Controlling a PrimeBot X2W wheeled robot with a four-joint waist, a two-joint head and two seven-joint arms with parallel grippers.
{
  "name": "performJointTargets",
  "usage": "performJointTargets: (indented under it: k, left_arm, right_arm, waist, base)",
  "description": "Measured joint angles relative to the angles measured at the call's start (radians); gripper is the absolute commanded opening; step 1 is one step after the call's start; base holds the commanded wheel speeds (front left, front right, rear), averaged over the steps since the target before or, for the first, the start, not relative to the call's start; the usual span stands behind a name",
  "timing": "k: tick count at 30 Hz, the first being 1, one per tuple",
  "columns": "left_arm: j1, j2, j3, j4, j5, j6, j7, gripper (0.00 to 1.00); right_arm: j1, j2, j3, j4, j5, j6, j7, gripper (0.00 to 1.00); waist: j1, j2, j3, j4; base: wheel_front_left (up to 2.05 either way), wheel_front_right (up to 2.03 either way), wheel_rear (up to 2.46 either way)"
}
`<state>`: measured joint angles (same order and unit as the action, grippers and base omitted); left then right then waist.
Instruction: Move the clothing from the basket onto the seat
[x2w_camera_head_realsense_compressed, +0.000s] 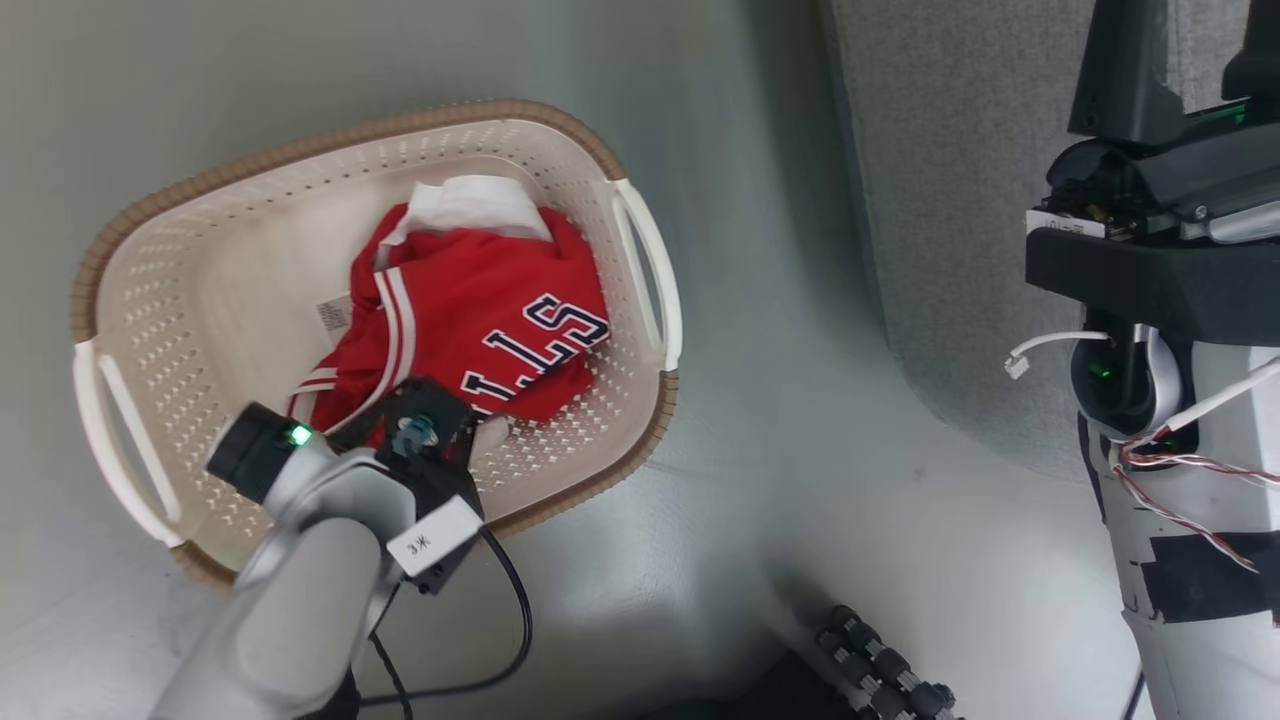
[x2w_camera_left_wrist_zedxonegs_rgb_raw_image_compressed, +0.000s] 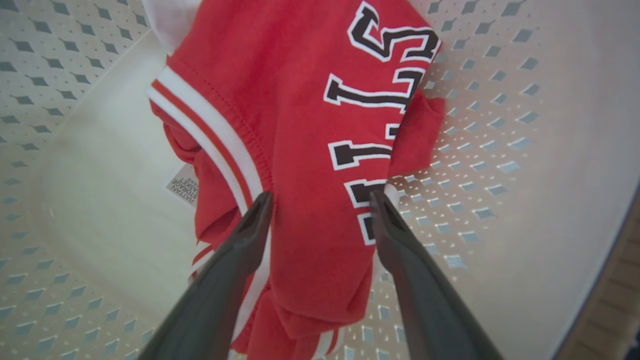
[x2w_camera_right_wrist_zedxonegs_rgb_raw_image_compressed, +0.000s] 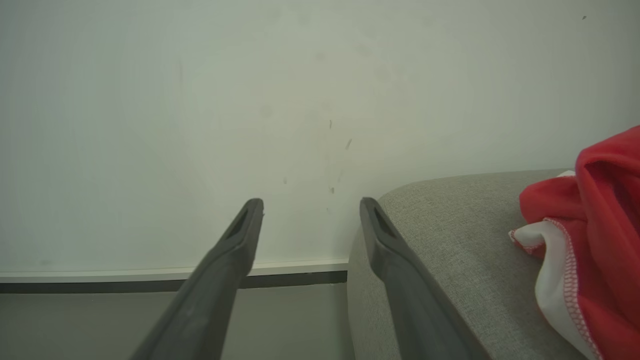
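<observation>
One crumpled red jersey (x2w_camera_head_realsense_compressed: 480, 320) in perforated basket (x2w_camera_head_realsense_compressed: 200, 300)

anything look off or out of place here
Mostly fine: the lettered jersey lies crumpled in the basket, between the fingers of the open left gripper. One oddity: on the right arm a white lead with a bare plug hangs free beside loose red-white wires.

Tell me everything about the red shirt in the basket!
The red jersey looks like soft knit cloth, with white stripes along a hem and navy block letters edged in white. It lies crumpled on the floor of the cream basket, white fabric bunched at its far end. The left gripper is open, fingers either side of a near fold.
</observation>
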<state>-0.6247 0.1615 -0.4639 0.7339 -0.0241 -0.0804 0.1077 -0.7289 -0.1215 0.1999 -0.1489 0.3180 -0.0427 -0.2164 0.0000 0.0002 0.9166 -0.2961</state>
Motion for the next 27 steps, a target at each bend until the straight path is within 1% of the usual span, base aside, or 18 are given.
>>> performJointTargets:
  k: [7,8,20,21,22,23,24,25,27]
  left_arm:
    - [-0.031,0.007,0.018,0.035,-0.003,0.003,0.003,1.00]
    - [-0.032,0.011,0.022,0.040,-0.008,0.006,0.006,1.00]
    - [-0.058,0.024,0.044,0.097,-0.020,0.025,0.010,1.00]
    - [-0.061,0.024,0.045,0.100,-0.021,0.025,0.010,0.97]
    - [-0.064,0.024,0.046,0.102,-0.023,0.025,0.010,0.58]
    - [-0.066,0.023,0.047,0.105,-0.028,0.025,0.010,0.44]
    - [-0.066,0.023,0.047,0.108,-0.029,0.025,0.010,0.27]
    - [-0.066,0.023,0.047,0.112,-0.029,0.025,0.009,0.00]
    - [-0.066,0.022,0.045,0.120,-0.029,0.023,0.008,0.00]
  right_arm:
    - [-0.002,0.010,0.006,0.022,0.002,0.004,-0.014,1.00]
    - [-0.005,0.013,0.008,0.023,0.003,0.008,-0.015,1.00]
    - [-0.013,0.026,0.013,0.051,0.012,0.009,-0.026,1.00]
    - [-0.013,0.026,0.013,0.054,0.012,0.009,-0.029,1.00]
    - [-0.013,0.027,0.013,0.056,0.012,0.009,-0.031,1.00]
    - [-0.013,0.028,0.013,0.059,0.012,0.009,-0.031,1.00]
    - [-0.013,0.029,0.013,0.061,0.014,0.011,-0.032,1.00]
    - [-0.013,0.030,0.013,0.062,0.017,0.014,-0.032,1.00]
    - [-0.013,0.032,0.013,0.070,0.017,0.016,-0.032,1.00]
  waist:
    - [-0.0001,-0.0002,0.010,-0.022]
    - [0.0000,-0.0002,0.011,-0.025]
    - [0.0000,-0.0002,0.019,-0.055]
    - [0.0000,-0.0002,0.019,-0.057]
    - [0.0000,-0.0002,0.020,-0.059]
    - [0.0000,-0.0002,0.020,-0.062]
    - [0.0000,-0.0001,0.020,-0.064]
    - [0.0000,-0.0002,0.020,-0.066]
    - [0.0000,-0.0002,0.018,-0.069]
  base:
    - [0.00,0.00,0.00]
    - [0.00,0.00,0.00]
    - [0.00,0.00,0.00]
    - [0.00,0.00,0.00]
    - [0.00,0.00,0.00]
    - [0.00,0.00,0.00]
    - [0.00,0.00,0.00]
    - [0.00,0.00,0.00]
    - [0.00,0.00,0.00]
